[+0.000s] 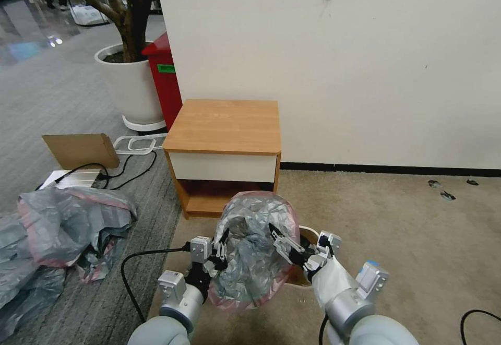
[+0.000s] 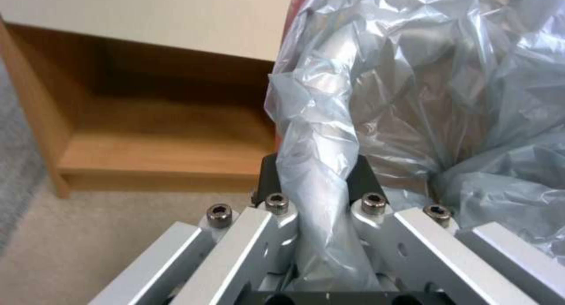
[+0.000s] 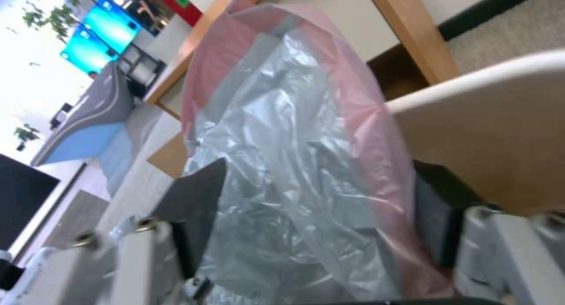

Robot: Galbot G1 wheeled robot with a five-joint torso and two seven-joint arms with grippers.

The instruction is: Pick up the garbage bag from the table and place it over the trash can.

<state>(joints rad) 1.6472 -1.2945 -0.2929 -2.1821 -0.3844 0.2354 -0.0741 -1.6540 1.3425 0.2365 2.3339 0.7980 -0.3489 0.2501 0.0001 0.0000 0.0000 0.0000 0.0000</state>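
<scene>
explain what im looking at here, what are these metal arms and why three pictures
It is a two-armed robot. The wide picture is from its head, looking down; the other two are cameras on each wrist. Both claws are at one crinkled grey garbage bag with a pink rim: the left gripper pinches a twisted fold, seen close in the left wrist view, and the right gripper is closing on the other side. The cream trash can sits mostly hidden behind the bag. The wooden table stands behind, its top bare.
</scene>
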